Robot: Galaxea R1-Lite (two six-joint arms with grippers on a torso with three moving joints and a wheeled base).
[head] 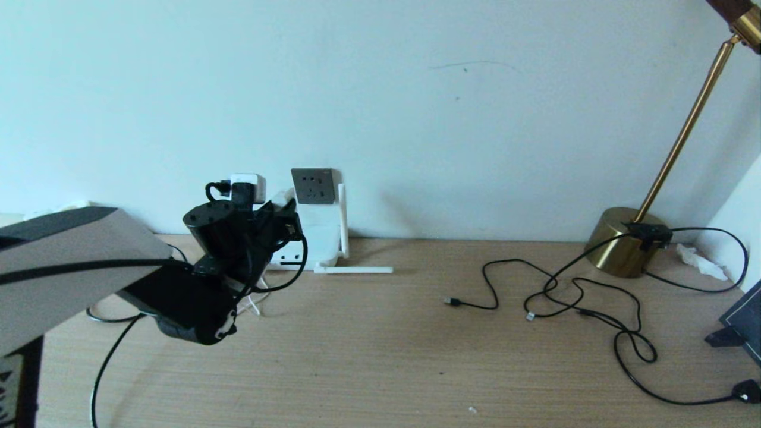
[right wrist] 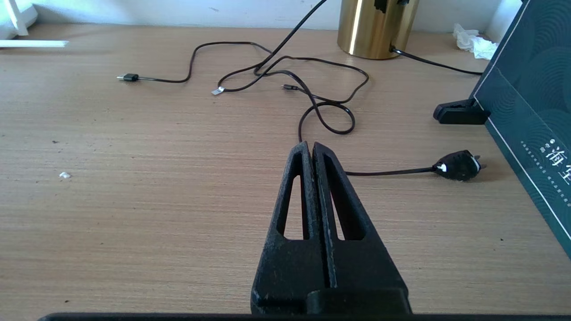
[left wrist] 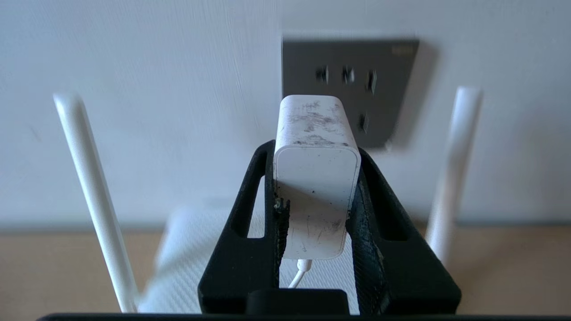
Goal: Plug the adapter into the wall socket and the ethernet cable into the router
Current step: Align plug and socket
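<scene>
Adapter (left wrist: 316, 178), the small white rounded power block with a scuffed top, sits pinched between your left gripper (left wrist: 317, 187)'s black fingers (left wrist: 370, 214), its thin white cord (left wrist: 298, 274) dropping out below. In the left wrist view its far end is aimed at the dark grey square wall socket (left wrist: 379, 67), centre top of the frame; you cannot tell whether the two touch. The flat white router (head: 321, 229) with slim stick antennas leans against the wall under the socket, left of centre in the head view. Your right gripper (right wrist: 309, 149) hangs over the wooden desk (right wrist: 156, 178), fingers pressed together on nothing. Black cables (right wrist: 321, 96) lie tangled ahead of it, upper centre, near the brass lamp base (right wrist: 374, 26).
</scene>
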